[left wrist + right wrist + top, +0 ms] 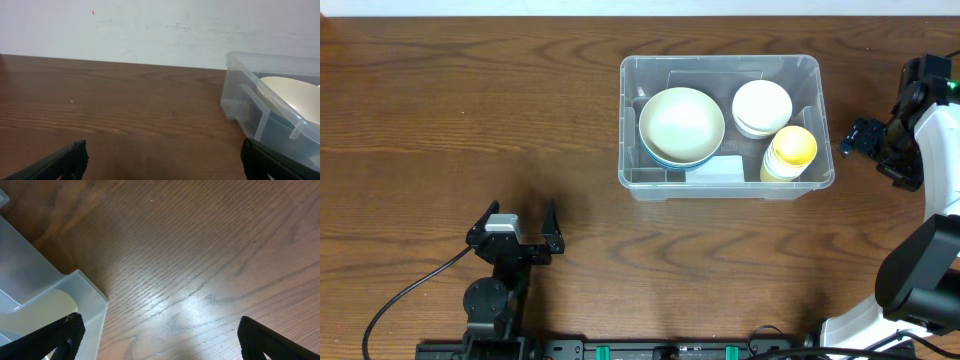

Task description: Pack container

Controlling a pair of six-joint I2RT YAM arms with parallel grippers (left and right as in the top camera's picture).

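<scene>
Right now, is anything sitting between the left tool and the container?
Nothing visible does. Only bare table lies between the open left tool and the container, which stands ahead of it and off to its right. The left wrist view shows the same clear stretch of wood up to the container's wall.

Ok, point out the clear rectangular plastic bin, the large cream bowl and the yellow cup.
clear rectangular plastic bin (645,178): overhead view, its near-left corner.
large cream bowl (681,124): overhead view, middle of its inside.
yellow cup (794,146): overhead view, its bright yellow upper end.
</scene>
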